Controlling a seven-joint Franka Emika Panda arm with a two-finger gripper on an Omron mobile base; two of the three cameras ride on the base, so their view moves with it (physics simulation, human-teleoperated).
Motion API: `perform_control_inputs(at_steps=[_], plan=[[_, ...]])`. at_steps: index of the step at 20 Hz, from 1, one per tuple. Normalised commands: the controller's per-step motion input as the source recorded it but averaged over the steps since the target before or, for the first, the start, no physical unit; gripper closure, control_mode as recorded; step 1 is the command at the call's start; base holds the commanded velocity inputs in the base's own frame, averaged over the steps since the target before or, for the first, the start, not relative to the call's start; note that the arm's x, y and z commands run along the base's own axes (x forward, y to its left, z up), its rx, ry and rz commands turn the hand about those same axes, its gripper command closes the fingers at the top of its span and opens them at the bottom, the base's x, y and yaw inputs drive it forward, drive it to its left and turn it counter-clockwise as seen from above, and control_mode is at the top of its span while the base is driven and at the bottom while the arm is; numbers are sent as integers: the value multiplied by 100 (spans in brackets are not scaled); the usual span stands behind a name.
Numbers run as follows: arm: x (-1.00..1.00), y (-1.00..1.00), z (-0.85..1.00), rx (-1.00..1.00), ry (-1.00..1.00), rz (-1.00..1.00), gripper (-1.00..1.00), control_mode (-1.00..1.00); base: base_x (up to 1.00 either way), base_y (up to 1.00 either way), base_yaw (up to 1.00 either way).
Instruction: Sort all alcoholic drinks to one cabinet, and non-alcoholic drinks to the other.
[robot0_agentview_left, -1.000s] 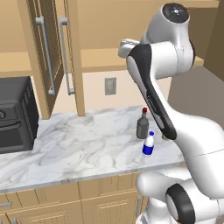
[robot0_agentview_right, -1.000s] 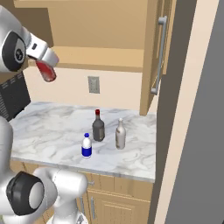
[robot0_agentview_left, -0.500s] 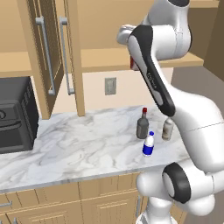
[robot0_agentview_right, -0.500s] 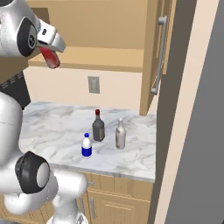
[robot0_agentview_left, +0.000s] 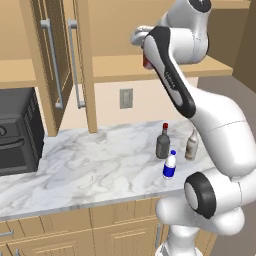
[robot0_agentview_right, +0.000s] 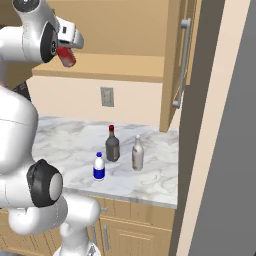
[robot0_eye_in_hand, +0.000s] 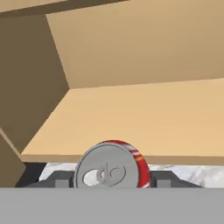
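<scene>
Red soda can (robot0_agentview_right: 66, 56) is clamped in the gripper (robot0_eye_in_hand: 112, 177), raised at the open cabinet's (robot0_agentview_left: 165, 67) bare lower shelf, not yet placed, while the dark grey bottle (robot0_agentview_left: 162, 142), beige bottle (robot0_agentview_left: 191, 144) and white blue-labelled bottle (robot0_agentview_left: 170, 165) wait on the marble counter (robot0_agentview_left: 85, 170).

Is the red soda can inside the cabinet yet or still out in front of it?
Still outside. The soda can is held tilted in the gripper, in front of the cabinet shelf edge, whose bare shelf lies beyond it in the hand view.
</scene>
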Motion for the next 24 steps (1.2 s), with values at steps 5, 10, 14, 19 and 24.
perform_control_inputs(at_steps=[5, 10, 14, 19, 24], plan=[[53, 0, -3, -7, -5, 7, 100, -100, 0, 0, 0], [55, 0, -15, -3, 0, 0, 100, -100, 0, 0, 0], [54, 0, -16, 0, 0, 0, 100, -100, 0, 0, 0], [43, 0, -26, 0, 0, 0, 100, -100, 0, 0, 0], [33, 0, -31, 0, 0, 0, 100, -100, 0, 0, 0]])
